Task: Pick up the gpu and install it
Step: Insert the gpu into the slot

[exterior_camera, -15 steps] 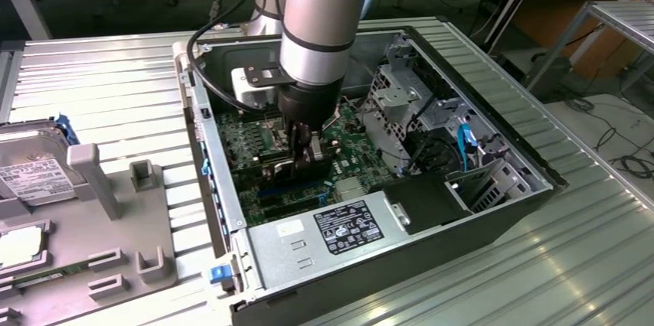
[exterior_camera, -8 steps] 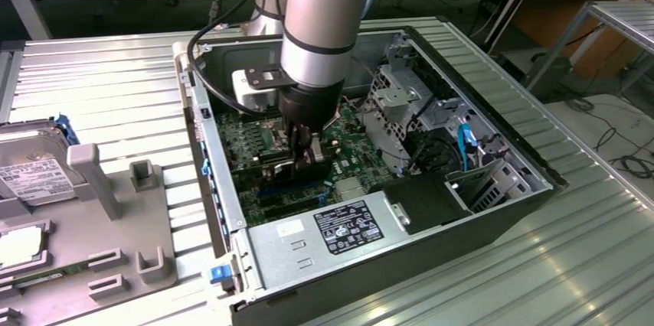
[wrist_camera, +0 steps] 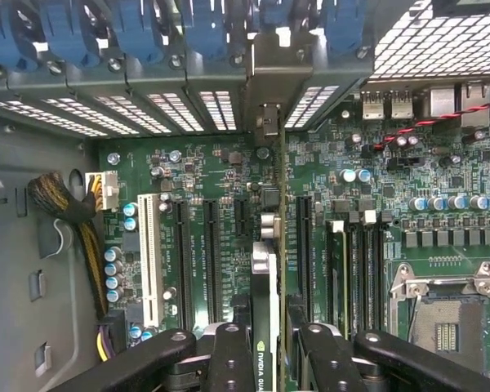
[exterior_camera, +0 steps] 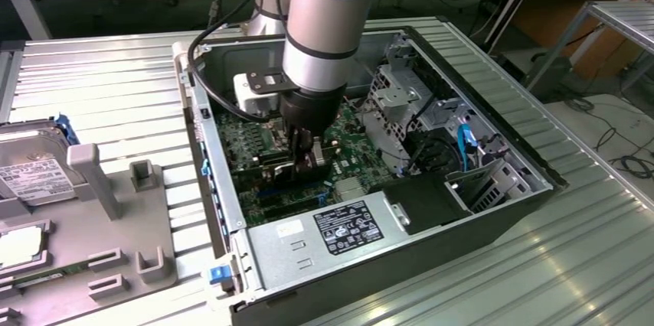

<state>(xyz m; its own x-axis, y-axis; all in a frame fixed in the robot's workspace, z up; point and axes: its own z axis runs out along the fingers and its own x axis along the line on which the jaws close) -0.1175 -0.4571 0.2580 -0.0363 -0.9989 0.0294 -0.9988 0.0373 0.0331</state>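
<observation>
inside open case (exterior_camera: 306,253), gripper (wrist_camera: 265,347) opens around gpu (wrist_camera: 264,286) over motherboard (wrist_camera: 220,188).

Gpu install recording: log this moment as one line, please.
stage: gpu edge-on over motherboard slots | gripper: opening around gpu | place: inside open PC case | seating: cannot tell

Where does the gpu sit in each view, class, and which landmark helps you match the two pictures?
Exterior view: the gpu is inside the open computer case, edge-on below the gripper.
Wrist view: the gpu stands edge-on between the fingers, over the slots.
Shared landmark: the green motherboard.
</observation>
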